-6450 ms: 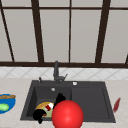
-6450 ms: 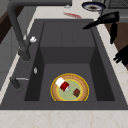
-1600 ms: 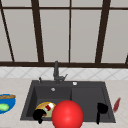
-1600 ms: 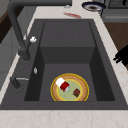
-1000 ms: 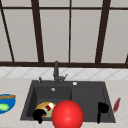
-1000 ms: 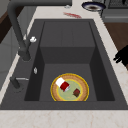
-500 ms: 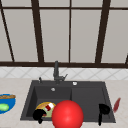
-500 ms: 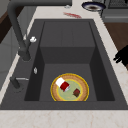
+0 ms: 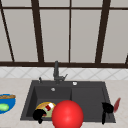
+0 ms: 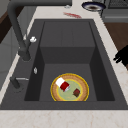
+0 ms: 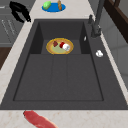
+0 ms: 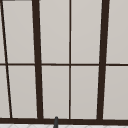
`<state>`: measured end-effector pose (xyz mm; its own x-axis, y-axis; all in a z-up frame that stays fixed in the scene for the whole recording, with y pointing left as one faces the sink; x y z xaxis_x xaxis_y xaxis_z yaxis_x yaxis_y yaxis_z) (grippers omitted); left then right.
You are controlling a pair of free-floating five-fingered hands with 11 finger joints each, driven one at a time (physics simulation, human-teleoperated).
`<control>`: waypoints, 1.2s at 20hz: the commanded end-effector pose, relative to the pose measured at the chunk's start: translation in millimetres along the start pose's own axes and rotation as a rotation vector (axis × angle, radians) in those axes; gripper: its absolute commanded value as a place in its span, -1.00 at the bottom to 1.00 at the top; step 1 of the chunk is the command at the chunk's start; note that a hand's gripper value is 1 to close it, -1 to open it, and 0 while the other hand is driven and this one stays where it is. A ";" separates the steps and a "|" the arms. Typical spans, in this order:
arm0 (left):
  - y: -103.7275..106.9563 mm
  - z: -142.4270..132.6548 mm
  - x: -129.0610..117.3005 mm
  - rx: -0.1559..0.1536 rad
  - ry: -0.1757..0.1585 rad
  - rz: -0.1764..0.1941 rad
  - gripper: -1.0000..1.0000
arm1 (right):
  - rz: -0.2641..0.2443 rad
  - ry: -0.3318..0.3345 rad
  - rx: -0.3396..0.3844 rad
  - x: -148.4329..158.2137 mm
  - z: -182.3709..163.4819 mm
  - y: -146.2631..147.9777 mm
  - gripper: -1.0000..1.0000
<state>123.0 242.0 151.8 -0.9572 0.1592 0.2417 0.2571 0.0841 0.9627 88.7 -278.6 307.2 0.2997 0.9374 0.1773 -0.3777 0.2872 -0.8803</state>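
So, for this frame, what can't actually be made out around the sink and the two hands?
- Front view: a red ball close to the camera hides part of the yellow plate and the sink front.
- Left side view: the picture's right edge cuts off a hand.
- Front view: the left hand and right hand are dark blobs; finger posture is unclear.
- Right side view: the bottom edge cuts off the red item.

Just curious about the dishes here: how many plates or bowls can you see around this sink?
3: a yellow-rimmed plate in the sink's deep basin, a blue plate on the counter to its left, and a dark-rimmed plate on the counter to its right. The red ball may hide others.
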 end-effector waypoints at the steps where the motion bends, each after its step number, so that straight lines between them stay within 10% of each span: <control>1: 0.0 0.0 0.0 0.000 0.000 0.000 0.00 | 0.002 -0.005 0.001 0.3 5.5 3.6 -1.00; 16: 0.0 0.0 0.0 0.000 0.000 0.000 0.00 | 0.084 0.002 -0.004 60.9 6.9 40.3 -1.00; 24: 0.0 0.0 0.0 0.000 0.000 0.000 0.00 | 0.019 -0.006 -0.005 69.9 7.9 44.5 -1.00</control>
<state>123.0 242.0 151.8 -0.9572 0.1592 0.2417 0.2571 0.0841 0.9627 85.4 -197.5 283.7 0.2856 0.9439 0.1659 -0.3797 0.2704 -0.8847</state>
